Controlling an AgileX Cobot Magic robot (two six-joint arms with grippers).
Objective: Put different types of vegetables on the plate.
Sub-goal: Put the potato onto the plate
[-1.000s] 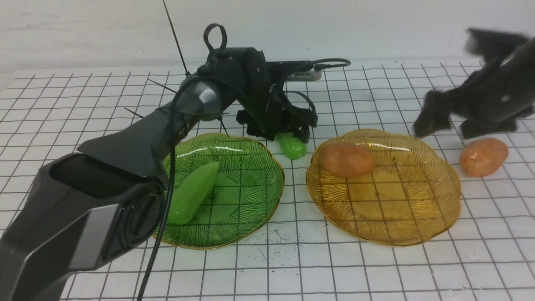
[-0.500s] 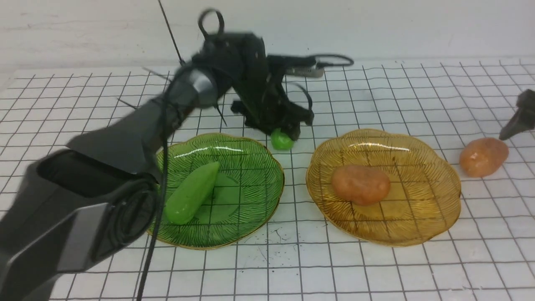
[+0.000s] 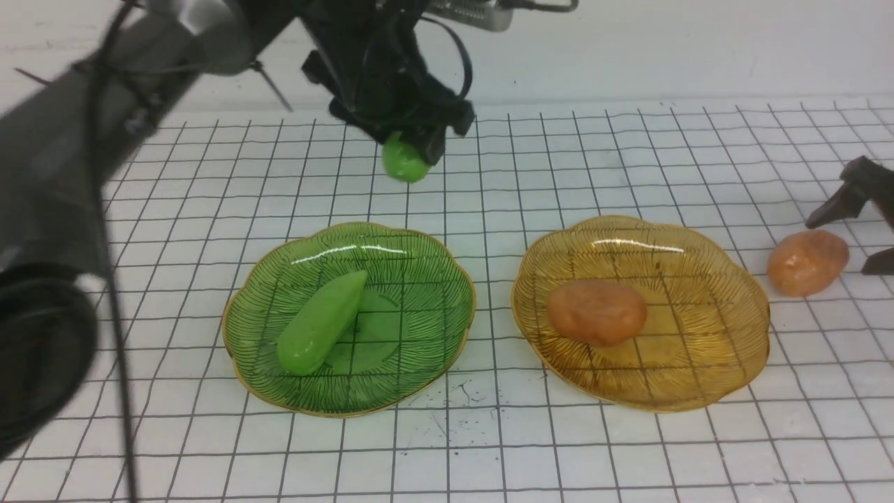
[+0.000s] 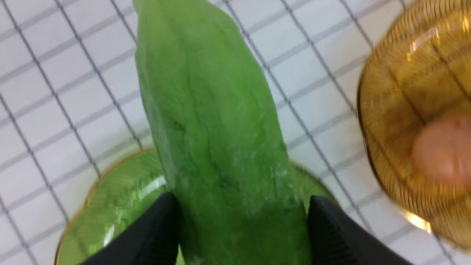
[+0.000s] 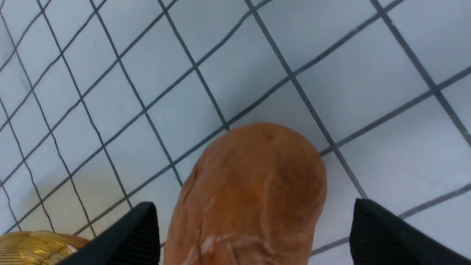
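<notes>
My left pincer is clamped on one cucumber, up in the air beyond the green plate; the other cucumber lies on that plate, towards its left side. I'd bring my load over the plate's bare right part, turn it to lie alongside its neighbour, and lower until it nearly touches before easing the fingers apart. Let go high and it could roll off or knock the first one.

My right pincer has its fingers apart on either side of the loose potato, which sits on the surface to the right of the green plate, past the yellow plate. There I'd centre the fingers over the thick middle, sink low, then squeeze gently, since the lumpy, glossy skin may slip. The other potato is on the yellow plate, so I'd leave room beside it.
</notes>
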